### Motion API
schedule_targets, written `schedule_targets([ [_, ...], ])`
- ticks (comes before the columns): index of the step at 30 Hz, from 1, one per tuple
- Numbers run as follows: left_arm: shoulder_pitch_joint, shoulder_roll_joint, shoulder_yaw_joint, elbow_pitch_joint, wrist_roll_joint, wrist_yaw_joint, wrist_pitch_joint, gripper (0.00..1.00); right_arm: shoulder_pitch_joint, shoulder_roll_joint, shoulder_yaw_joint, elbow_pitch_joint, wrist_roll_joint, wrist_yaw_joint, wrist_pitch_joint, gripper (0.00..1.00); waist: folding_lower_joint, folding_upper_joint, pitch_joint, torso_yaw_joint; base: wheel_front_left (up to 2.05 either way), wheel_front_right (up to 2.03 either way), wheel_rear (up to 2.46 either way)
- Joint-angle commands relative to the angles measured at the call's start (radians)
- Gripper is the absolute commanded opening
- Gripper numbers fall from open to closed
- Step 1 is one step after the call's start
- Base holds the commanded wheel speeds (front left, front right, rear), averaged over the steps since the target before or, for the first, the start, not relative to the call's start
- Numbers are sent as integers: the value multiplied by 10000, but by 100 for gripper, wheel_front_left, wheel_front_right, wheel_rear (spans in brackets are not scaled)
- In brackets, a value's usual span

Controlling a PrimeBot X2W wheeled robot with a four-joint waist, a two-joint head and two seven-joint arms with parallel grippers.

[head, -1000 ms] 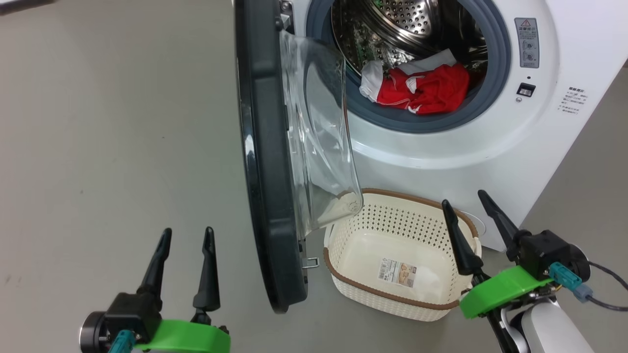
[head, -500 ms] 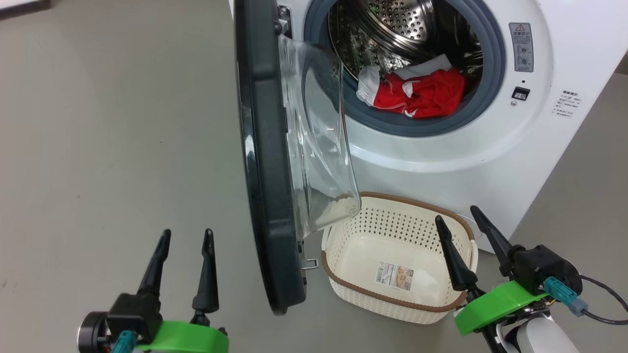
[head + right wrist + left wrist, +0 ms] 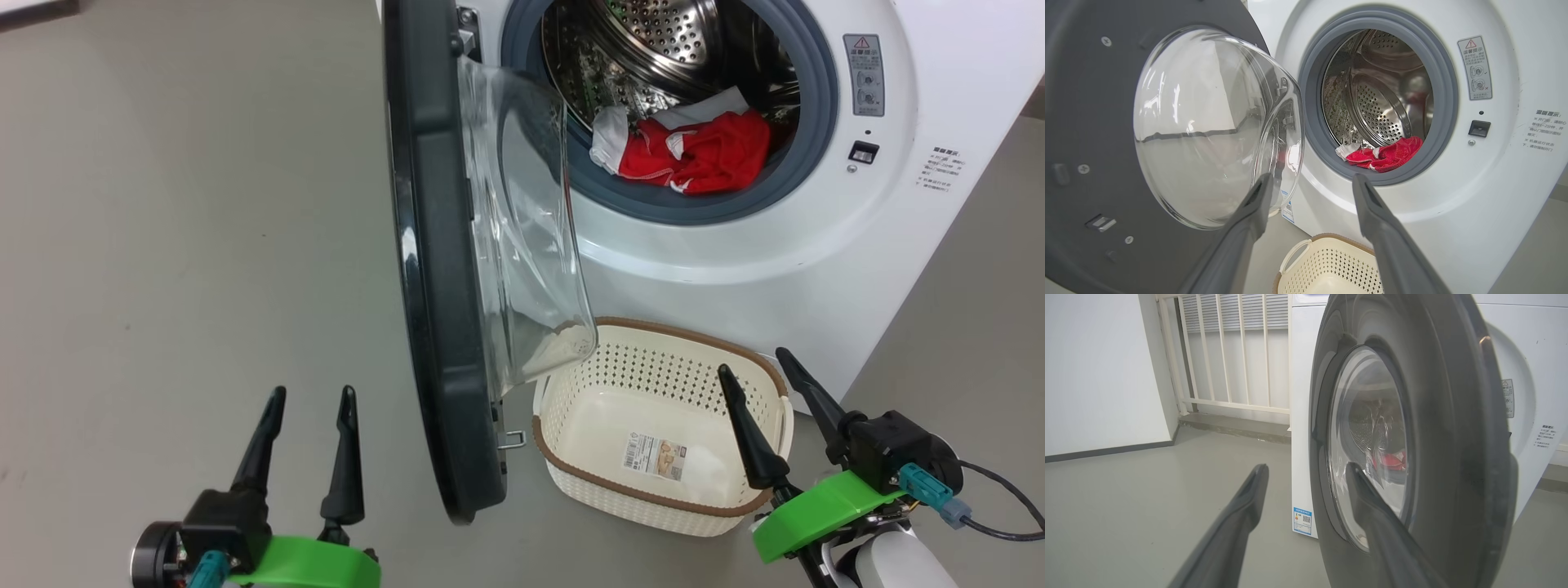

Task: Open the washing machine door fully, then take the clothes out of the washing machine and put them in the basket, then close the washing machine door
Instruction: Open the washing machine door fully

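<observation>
I see the washing machine (image 3: 735, 253) with its black-rimmed door (image 3: 441, 286) swung wide open. Red-and-white clothes (image 3: 702, 155) lie inside it, and the cream basket (image 3: 645, 510) sits upright just in front.

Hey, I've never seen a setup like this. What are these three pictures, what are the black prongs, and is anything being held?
This is a two-armed robot at a washing machine. The top-down picture comes from a camera on its head; the other two come from cameras on its wrists. The black prongs are the jaws of its left gripper and right gripper; both stand open and hold nothing. The door hangs open. Red and white clothes lie in the drum. An empty cream basket sits on the grey floor below the opening.
</observation>
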Motion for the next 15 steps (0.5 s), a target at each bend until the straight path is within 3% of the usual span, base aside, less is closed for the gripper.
schedule_targets([
  [1, -121, 98, 311, -188, 102, -17, -48, 100, -214, 31, 236, -220, 50, 35, -66, 100, 0, 0, 14, -2, 0, 0, 0],
  [2, -131, 95, 301, -183, 108, -11, -48, 100, -219, 31, 227, -220, 37, 35, -66, 100, 0, 0, 28, -2, 0, 0, 0],
  [3, -145, 92, 291, -189, 108, 1, -48, 43, -225, 31, 217, -221, 30, 35, -66, 100, 0, 0, 39, -1, 0, 0, 0],
  [4, -172, 89, 279, -214, 103, 8, -48, 11, -230, 31, 207, -222, 29, 35, -66, 100, 0, 0, 51, 0, 0, 0, 0],
  [5, -212, 85, 270, -262, 90, 6, -48, 0, -235, 31, 195, -223, 24, 35, -66, 100, 0, 0, 63, 4, 0, 0, 0],
  [15, -1007, 43, 363, -1811, -363, -200, -48, 0, -298, 31, 236, -203, 225, 35, -66, 100, 0, 0, 125, 16, 0, 0, 0],
])
